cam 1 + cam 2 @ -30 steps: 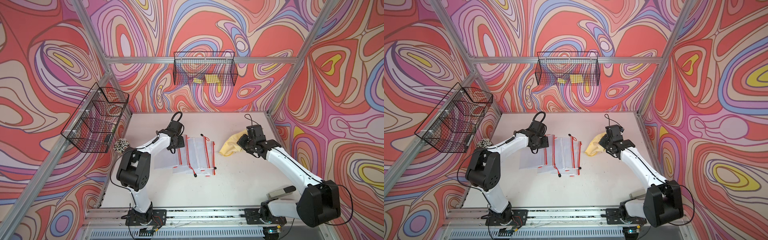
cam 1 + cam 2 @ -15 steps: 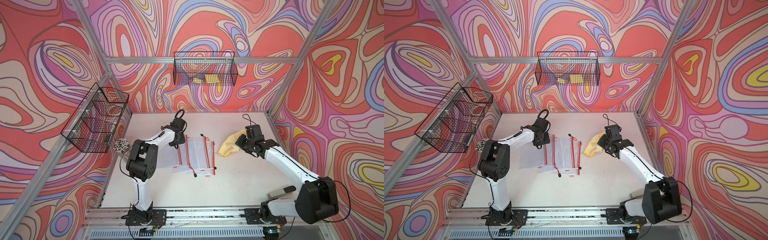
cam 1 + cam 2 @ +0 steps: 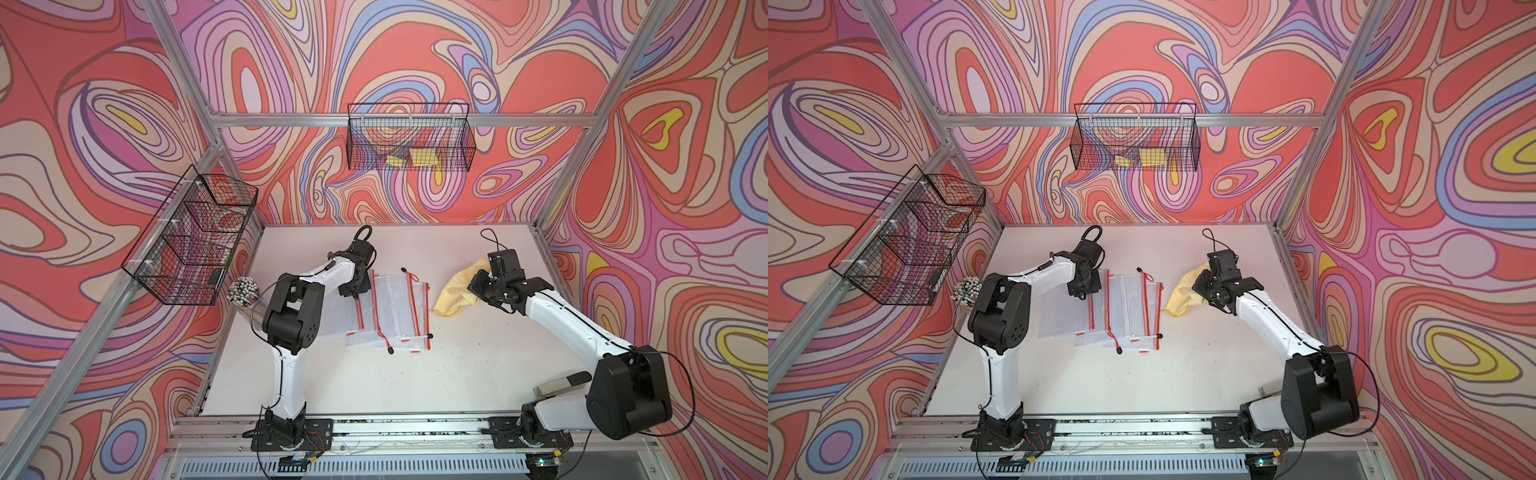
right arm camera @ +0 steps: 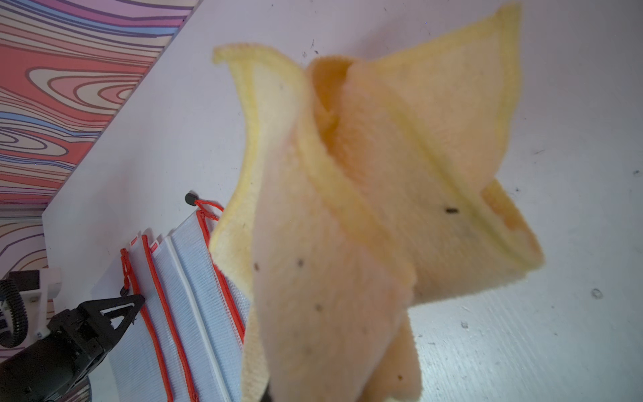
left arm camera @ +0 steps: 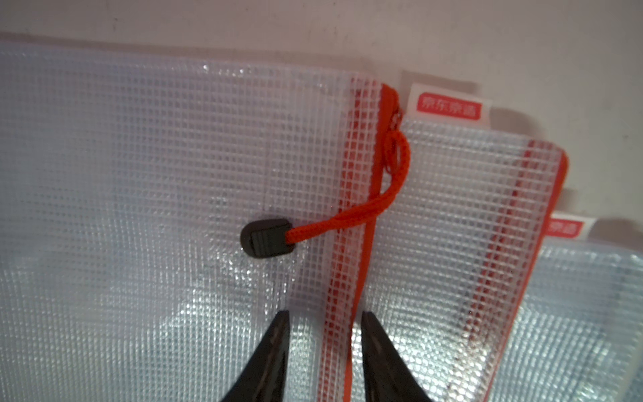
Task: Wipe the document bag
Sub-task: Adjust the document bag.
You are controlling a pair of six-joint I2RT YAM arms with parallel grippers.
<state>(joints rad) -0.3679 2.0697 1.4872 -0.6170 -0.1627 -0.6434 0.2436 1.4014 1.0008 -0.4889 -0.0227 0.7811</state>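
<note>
Document bag [image 3: 343,320] lies near the middle of a top view, on the white table [image 3: 374,374]. Our left claw [image 5: 323,316] stands over its red zip [image 5: 387,104], jaws a little apart. Our right claw [image 3: 478,286] is clenched on the yellow cloth [image 3: 453,295], further right.

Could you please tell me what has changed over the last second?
The left arm swung its elbow forward and came down, and the left gripper drew its jaws narrower astride the red zipper edge of the leftmost document bag. The right gripper stayed shut on the yellow cloth; the bags lay unmoved.
</note>
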